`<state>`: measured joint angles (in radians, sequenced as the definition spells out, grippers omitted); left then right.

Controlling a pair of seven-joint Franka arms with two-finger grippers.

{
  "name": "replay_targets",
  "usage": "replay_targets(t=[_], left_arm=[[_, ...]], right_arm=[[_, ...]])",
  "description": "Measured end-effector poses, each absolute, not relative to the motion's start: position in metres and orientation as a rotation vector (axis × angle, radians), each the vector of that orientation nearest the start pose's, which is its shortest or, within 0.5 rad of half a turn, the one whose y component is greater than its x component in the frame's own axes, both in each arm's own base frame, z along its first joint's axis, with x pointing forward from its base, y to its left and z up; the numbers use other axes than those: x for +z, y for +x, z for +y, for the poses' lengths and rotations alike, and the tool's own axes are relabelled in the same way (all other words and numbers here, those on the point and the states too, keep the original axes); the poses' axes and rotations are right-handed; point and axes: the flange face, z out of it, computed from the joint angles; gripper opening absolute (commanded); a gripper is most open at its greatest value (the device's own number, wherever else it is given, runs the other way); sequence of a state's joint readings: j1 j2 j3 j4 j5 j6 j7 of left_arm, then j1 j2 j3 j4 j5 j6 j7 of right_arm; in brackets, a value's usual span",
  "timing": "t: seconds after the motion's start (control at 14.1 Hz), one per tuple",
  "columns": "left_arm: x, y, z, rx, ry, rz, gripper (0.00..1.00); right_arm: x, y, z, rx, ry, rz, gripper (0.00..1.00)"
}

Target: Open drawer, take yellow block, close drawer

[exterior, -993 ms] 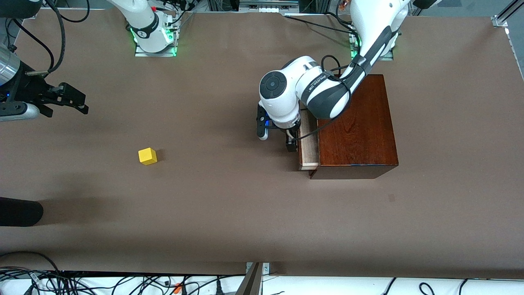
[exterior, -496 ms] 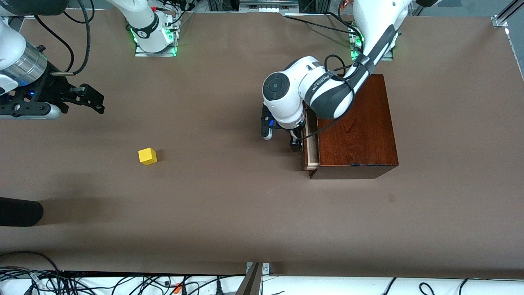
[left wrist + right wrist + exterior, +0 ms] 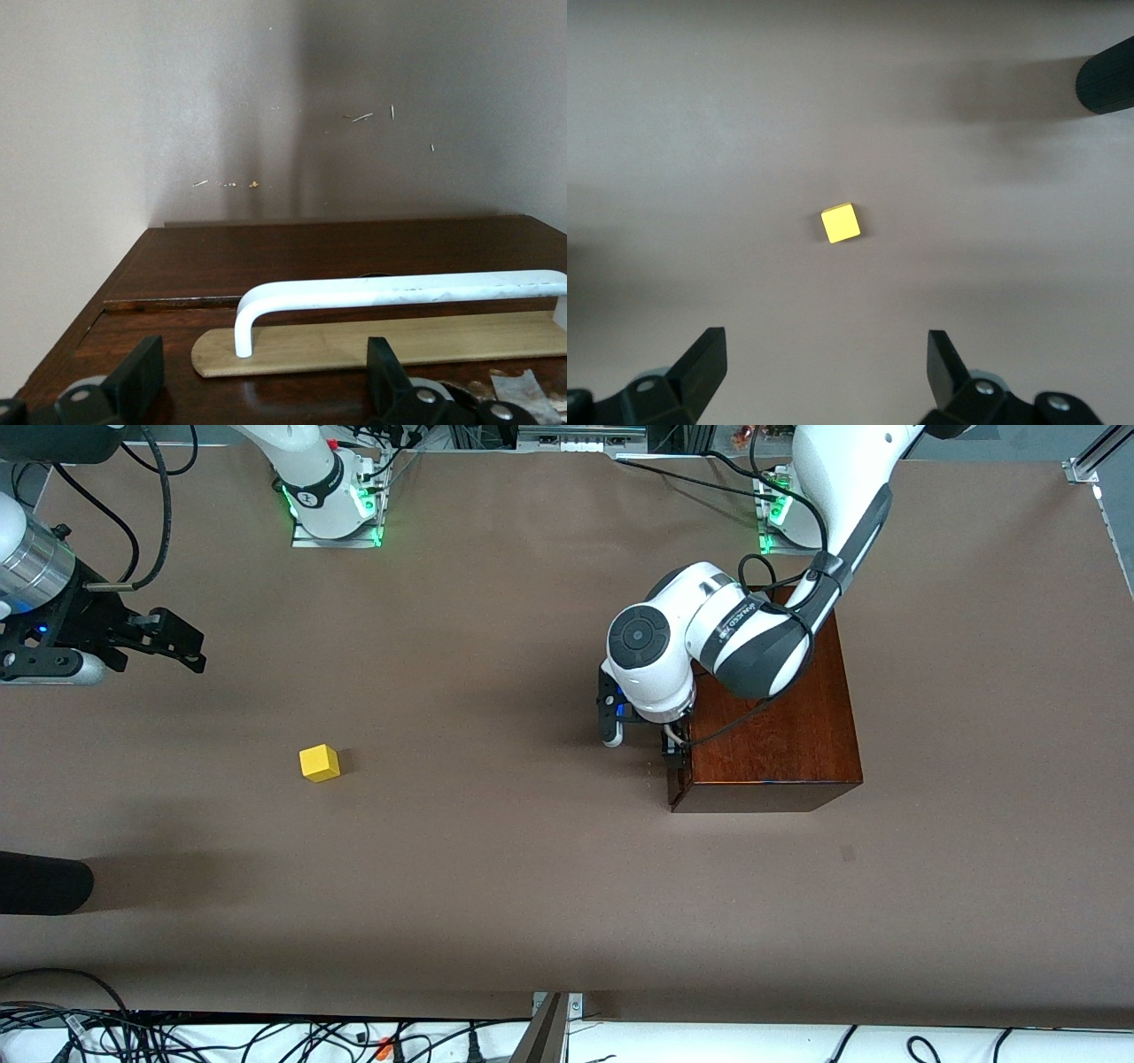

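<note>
The glossy reddish-brown wooden drawer (image 3: 677,775) looks shut; the small yellow cube (image 3: 319,763) sits out at nine o'clock. Left gripper (image 3: 640,737), spread, fronts the white bar handle (image 3: 390,294); right gripper (image 3: 161,640) hovers open.

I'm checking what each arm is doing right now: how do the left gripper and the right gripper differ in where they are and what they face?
The left gripper is low, right at the drawer front, fingers either side of its white handle; the right gripper hangs in the air over bare table toward the right arm's end. The left wrist view shows the dark wooden box close up; the right wrist view shows the yellow block lying free on the table. Both are open and hold nothing.
</note>
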<state>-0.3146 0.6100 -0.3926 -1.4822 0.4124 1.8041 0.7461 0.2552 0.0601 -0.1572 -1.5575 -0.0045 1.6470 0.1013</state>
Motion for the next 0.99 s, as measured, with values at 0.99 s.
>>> replay_targets(t=[0.99], left_arm=[[0.459,0.552,-0.432,0.050,-2.644,1.553,1.00]], right_arm=[[0.604,0.577,0.059,-0.048,-3.151,0.004,1.00]])
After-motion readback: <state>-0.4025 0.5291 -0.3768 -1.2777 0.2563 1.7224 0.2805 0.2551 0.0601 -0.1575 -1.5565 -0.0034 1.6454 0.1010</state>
